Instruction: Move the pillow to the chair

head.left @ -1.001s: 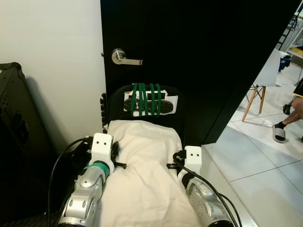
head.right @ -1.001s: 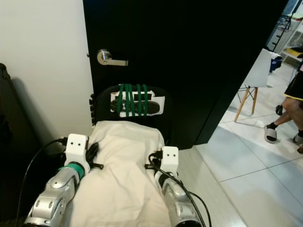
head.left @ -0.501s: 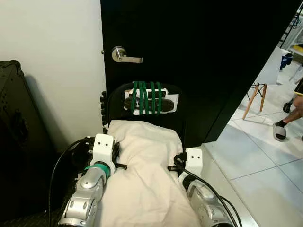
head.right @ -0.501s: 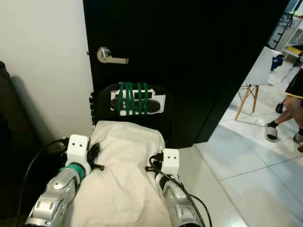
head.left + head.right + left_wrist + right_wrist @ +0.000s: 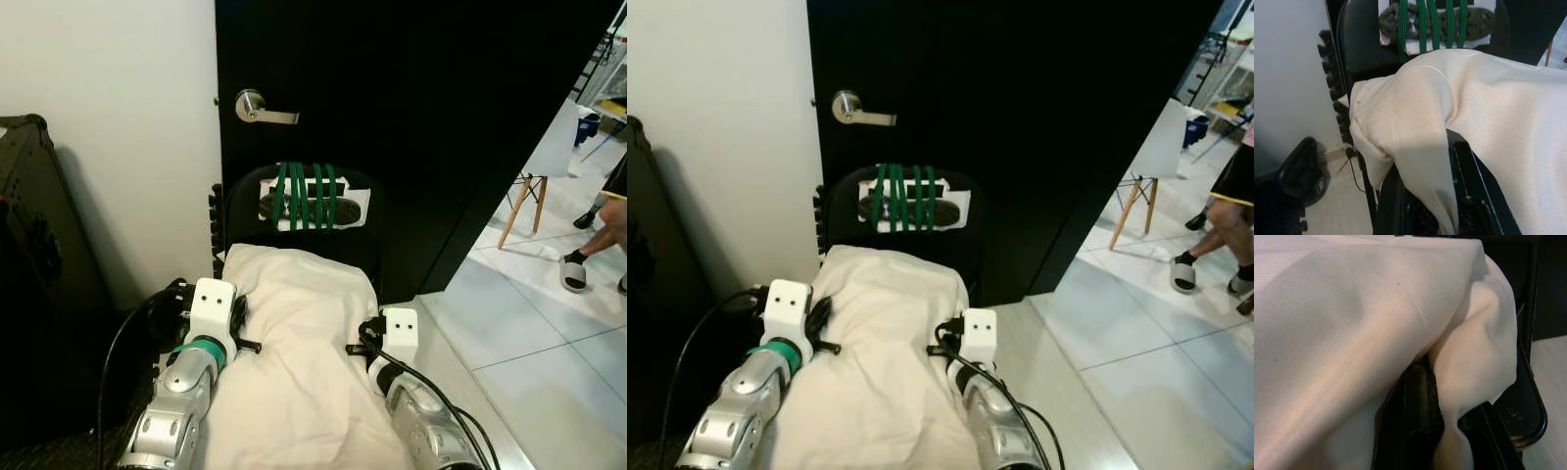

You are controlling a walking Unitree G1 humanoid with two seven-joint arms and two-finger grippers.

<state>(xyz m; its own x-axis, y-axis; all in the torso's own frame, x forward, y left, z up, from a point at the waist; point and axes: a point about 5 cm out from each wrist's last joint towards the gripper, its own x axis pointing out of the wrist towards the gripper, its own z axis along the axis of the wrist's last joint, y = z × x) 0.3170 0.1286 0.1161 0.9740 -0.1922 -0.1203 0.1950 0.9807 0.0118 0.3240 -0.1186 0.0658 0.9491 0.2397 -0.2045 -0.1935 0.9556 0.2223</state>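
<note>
Two grippers clamp the cream fabric pillow (image 5: 299,343): left gripper (image 5: 238,318) on one side edge, right gripper (image 5: 364,336) on the other, holding it just before the black chair (image 5: 294,181) with green straps.

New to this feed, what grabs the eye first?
The big cream pillow, held between the left gripper and right gripper, its far end over the seat of a black chair. Next, the green straps across the chair's back, set against a black door. At far right, a person's leg on the white tile floor.
</note>
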